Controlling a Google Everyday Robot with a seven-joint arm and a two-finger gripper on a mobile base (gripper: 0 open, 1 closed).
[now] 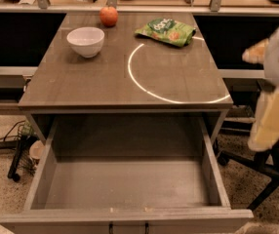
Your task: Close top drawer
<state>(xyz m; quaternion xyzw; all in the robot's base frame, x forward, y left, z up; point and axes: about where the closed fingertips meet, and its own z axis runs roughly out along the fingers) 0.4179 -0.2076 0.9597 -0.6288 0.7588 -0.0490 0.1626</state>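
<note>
The top drawer [125, 184] is a wide, deep grey wooden drawer. It stands pulled far out from under the table top, towards the camera, and is empty inside. Its front panel [125, 217] runs along the bottom edge of the view, and only the top of its dark handle [128, 226] shows. My gripper [271, 123], a blurred cream and white shape, hangs at the right edge. It is beside the drawer's right wall, above it and apart from it.
On the grey table top [81, 82] stand a white bowl [86, 41], a red apple [109, 16] and a green snack bag [166, 31]. A black chair base [264, 179] stands on the floor at the right. Cables and a black stand [17, 152] lie at the left.
</note>
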